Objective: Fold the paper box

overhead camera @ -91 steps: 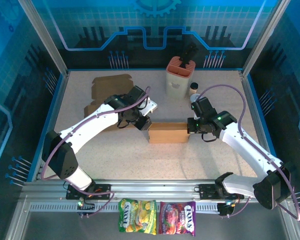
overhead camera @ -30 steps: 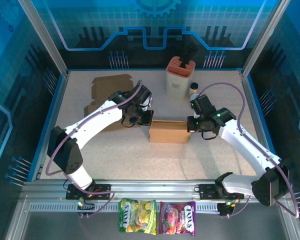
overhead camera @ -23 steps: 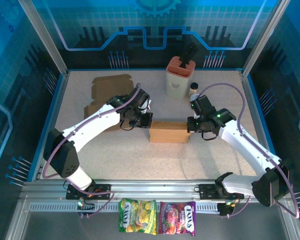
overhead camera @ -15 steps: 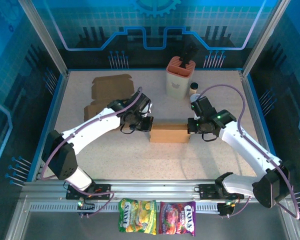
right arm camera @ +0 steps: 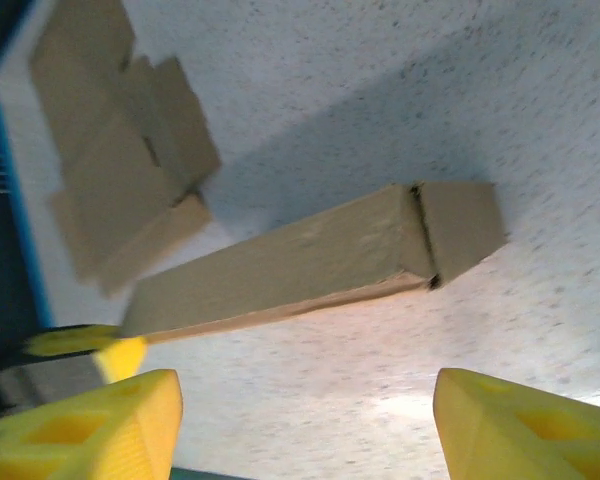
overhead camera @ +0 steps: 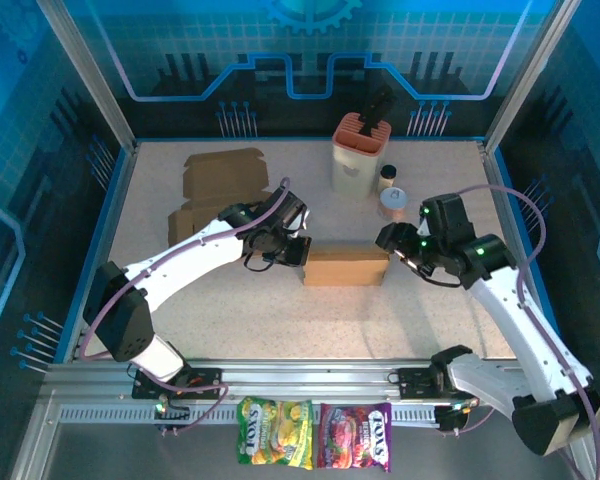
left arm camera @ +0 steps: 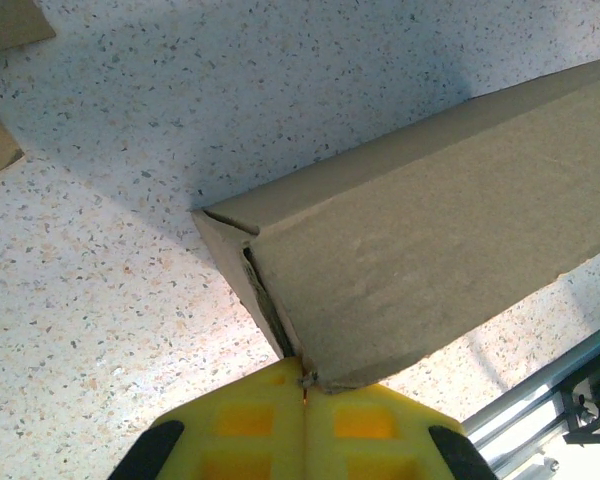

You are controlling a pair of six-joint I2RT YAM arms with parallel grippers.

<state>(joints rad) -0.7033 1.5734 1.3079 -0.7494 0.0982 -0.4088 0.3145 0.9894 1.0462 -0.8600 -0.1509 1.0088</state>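
I list: paper box [overhead camera: 346, 266], matt brown cardboard; desk [overhead camera: 280, 320], matt speckled stone-look; left tool [left arm camera: 305, 385], smooth yellow plastic.

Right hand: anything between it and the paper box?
Nothing visible. The right hand is open just off the paper box's right end, with bare table between them. The left hand sits shut at its left end.

We see a speckled tabletop [overhead camera: 230, 310], a pink-topped cream holder [overhead camera: 358, 158] at the back, a small jar [overhead camera: 393, 203] beside it, and, up front, a yellow Fox's candy bag [overhead camera: 275, 432] beside a purple one [overhead camera: 357, 436].
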